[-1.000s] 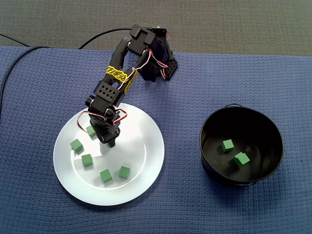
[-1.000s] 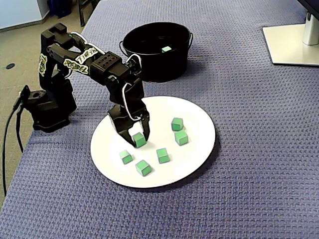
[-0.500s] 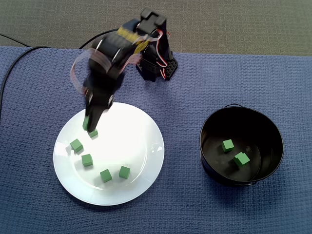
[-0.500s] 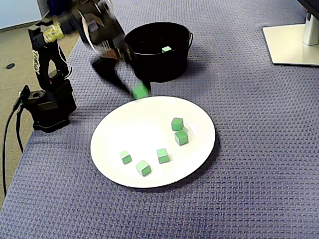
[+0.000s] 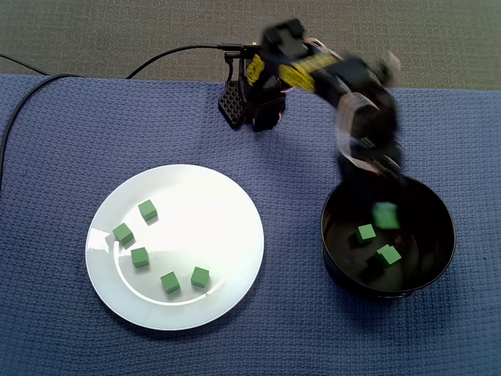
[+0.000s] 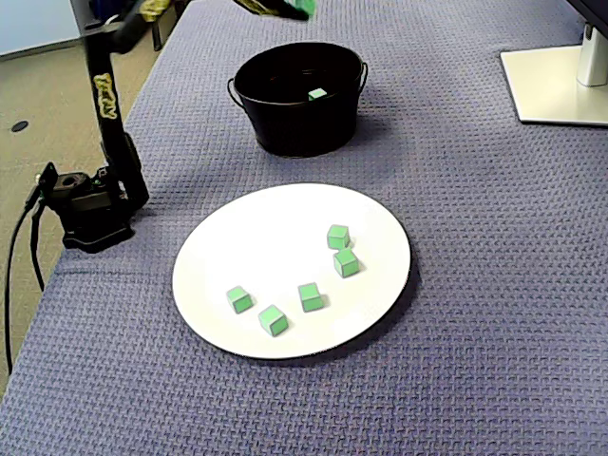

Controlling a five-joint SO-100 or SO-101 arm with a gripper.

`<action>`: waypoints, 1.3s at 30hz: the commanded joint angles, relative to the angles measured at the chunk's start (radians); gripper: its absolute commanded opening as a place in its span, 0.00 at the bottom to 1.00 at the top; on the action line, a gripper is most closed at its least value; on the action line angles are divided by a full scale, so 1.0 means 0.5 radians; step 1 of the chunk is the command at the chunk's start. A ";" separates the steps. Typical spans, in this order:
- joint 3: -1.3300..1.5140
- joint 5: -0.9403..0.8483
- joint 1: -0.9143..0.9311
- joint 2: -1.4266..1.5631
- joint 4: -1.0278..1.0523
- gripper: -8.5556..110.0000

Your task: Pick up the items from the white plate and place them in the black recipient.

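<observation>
**Q:** What are the materials and shapes?
**A:** A smooth, round white plate (image 5: 227, 204) lies on a blue cloth (image 5: 63, 141) of coarse waffle weave. In a fixed view, a round black pot (image 5: 338, 266) with glossy walls stands well apart on the plate's right. Five plate cubes (image 5: 140, 257), small and green, lie on the plate. Three pot cubes (image 5: 365, 233) rest in the pot.

**Q:** Which way do the cubes point?
**A:** Their sides are equal, so there is no long axis. Each plate cube lies flat, turned at its own angle.

**Q:** How does the gripper stand?
**A:** The gripper (image 5: 382, 208) is motion-blurred over the pot's mouth and grips the held cube (image 5: 385, 217). In a fixed view that cube (image 6: 305, 6) shows at the top edge, high above the pot and clear of it. The exact width of the jaw gap cannot be read.
</observation>
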 commanded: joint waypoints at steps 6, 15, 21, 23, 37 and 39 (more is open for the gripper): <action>0.439 -0.150 -0.282 -0.549 -0.383 0.07; 0.074 0.420 0.098 -0.144 0.150 0.37; -0.212 0.933 0.985 0.120 0.546 0.38; -0.163 1.031 1.255 0.110 0.506 0.39; -0.071 1.767 1.678 -0.730 0.433 0.44; -0.086 1.776 1.647 -0.865 0.387 0.43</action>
